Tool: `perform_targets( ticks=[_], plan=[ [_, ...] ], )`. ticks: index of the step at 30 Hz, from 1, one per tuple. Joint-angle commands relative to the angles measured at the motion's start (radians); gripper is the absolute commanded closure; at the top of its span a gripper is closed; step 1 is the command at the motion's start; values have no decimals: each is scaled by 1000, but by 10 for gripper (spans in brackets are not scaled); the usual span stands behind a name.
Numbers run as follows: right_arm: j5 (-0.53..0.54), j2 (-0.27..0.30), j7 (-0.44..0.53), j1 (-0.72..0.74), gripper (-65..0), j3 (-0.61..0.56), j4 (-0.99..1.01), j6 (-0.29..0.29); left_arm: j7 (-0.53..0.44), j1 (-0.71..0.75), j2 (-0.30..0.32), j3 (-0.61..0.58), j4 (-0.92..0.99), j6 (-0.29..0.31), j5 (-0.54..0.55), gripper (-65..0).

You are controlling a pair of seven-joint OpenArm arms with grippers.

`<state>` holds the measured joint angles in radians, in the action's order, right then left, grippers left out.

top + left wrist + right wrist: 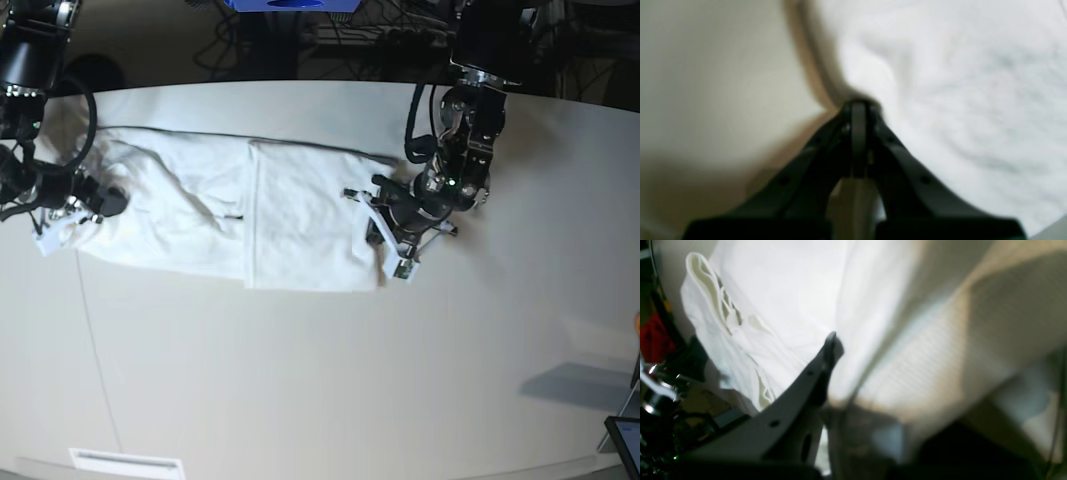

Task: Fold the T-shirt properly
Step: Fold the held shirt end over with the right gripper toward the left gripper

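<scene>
Both fingers pinching T-shirt [290, 215] edges on table [320, 360].

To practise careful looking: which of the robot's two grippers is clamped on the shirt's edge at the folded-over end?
The left gripper, on the base view's right. It pinches the T-shirt beside the doubled panel; the right gripper grips the crumpled end.

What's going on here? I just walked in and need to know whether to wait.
A two-armed robot is folding a white T-shirt on a table. The shirt lies as a long band, partly folded. The left hand is shut on the shirt's edge at one end; the right hand sits at the other end, pinching cloth there.
</scene>
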<state>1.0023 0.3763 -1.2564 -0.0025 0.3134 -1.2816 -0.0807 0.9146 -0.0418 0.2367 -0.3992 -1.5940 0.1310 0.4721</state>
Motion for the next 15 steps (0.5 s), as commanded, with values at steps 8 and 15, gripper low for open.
perform_targets(
  ticks=[8, 15],
  plan=[
    [-409, 14, 28, -12, -1, -4, -105, 37, 7, -48, -79, -91, 30, 6, 9, 0],
    [-672, 16, 57, -4, -1, -7, -172, 29, 7, -79, -84, -83, 24, 6, 9, 0]
  ],
)
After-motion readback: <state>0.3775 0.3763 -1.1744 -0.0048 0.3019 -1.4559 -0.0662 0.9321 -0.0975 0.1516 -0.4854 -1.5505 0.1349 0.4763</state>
